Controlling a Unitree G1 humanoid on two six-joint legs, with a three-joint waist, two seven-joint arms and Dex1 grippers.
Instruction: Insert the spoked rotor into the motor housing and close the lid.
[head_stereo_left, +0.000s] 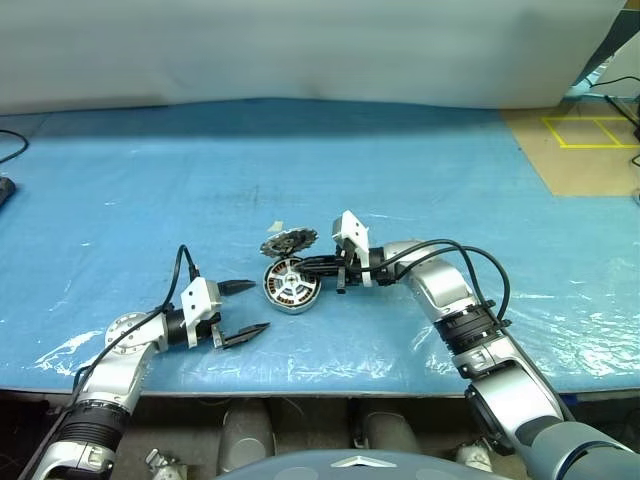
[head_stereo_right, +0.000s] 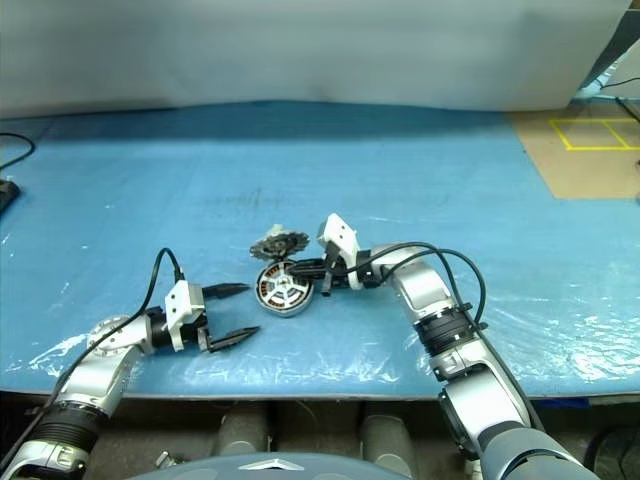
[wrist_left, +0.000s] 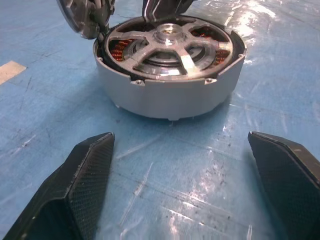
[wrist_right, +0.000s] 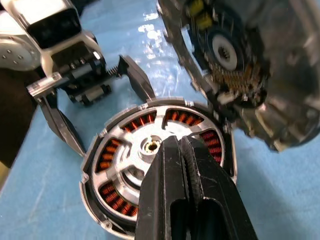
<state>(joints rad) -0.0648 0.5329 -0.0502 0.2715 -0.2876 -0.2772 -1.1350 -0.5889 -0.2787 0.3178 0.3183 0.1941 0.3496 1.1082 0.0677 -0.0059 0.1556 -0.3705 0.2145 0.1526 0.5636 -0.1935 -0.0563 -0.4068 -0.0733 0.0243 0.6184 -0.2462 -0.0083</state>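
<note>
The spoked rotor (wrist_right: 150, 150) sits inside the motor housing (wrist_left: 170, 95) on the blue desk (head_stereo_left: 450, 190), copper windings showing between its spokes. The right tool (wrist_right: 186, 145) hangs directly over the rotor, fingers pressed together and gripping nothing, tips just beside the central hub. The lid (head_stereo_left: 288, 241) stands tilted against the housing's far rim. The left tool (head_stereo_left: 248, 308) hovers low over the desk near the housing, pointing at it, fingers spread wide and empty.
</note>
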